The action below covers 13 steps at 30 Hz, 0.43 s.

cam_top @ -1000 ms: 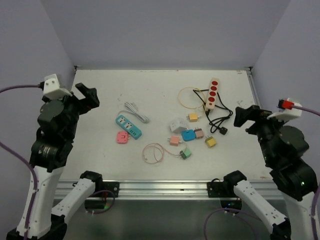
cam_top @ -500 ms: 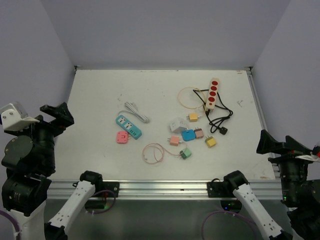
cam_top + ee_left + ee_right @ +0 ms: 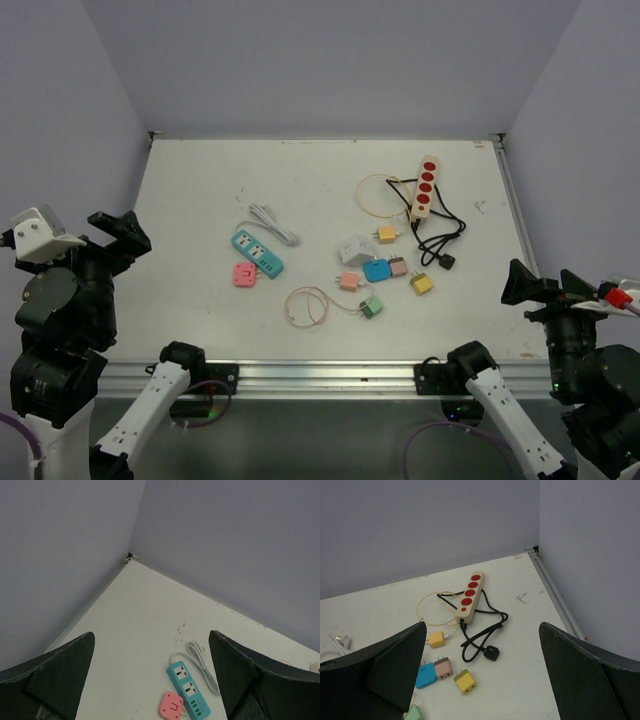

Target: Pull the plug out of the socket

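Left wrist view: pink plug (image 3: 171, 705) beside teal strip (image 3: 188, 682), join unclear; both jaws apart.

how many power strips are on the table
2: a teal strip left of centre, and a beige strip with red sockets at the far right. None looks hidden.

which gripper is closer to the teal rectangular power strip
Left. The left gripper hangs open beside the white table's left edge, a short way left of the teal rectangular power strip; the right gripper hangs open at the opposite edge, much farther off.
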Motion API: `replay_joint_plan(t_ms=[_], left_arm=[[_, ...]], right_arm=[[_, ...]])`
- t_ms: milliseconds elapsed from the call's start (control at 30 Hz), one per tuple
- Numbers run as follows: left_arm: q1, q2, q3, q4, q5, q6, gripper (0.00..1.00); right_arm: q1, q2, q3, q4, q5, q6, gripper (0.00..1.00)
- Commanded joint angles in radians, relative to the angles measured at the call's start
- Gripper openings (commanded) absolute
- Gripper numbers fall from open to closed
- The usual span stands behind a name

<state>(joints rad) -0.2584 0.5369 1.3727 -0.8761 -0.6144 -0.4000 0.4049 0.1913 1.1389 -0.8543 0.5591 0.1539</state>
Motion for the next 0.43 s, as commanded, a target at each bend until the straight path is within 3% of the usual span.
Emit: replay_joint_plan(t_ms=[0, 400], left_arm=[[-0.005, -0.005, -0.032, 0.038, -0.012, 0.023, 1.0], [-0.005, -0.006, -0.08, 0.101, 0.012, 0.026, 1.0]], right_arm=[[-0.001, -0.009, -0.004, 0.038, 0.002, -0.028, 0.99], [-0.001, -0.021, -0.013, 0.061, -0.008, -0.045, 0.99]])
